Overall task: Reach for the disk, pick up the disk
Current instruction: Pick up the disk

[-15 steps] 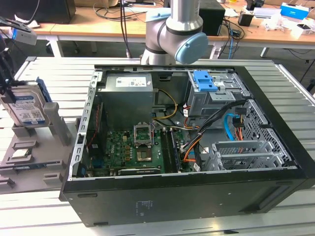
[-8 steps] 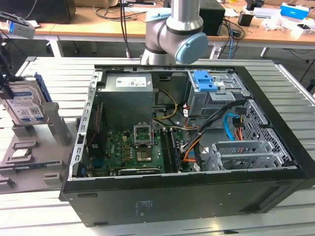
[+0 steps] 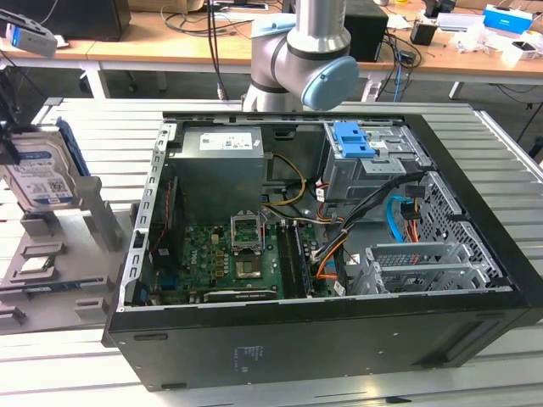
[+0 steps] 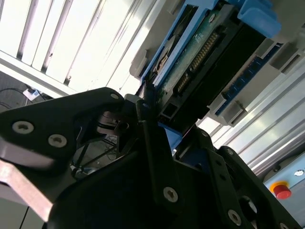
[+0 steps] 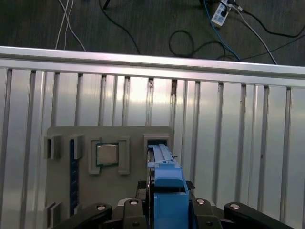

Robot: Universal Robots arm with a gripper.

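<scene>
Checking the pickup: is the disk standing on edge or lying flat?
On edge: the disk stands upright in the grey holder, its labelled face showing in the exterior view.

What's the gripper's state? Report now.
Gripper: either side of the disk; open or shut cannot be told.

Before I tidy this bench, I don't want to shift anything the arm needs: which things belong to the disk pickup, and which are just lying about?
Job in hand:
disk, standing in the grey holder
gripper, at the disk

Lying about:
open computer case
blue clip inside the case
chip on the holder
</scene>
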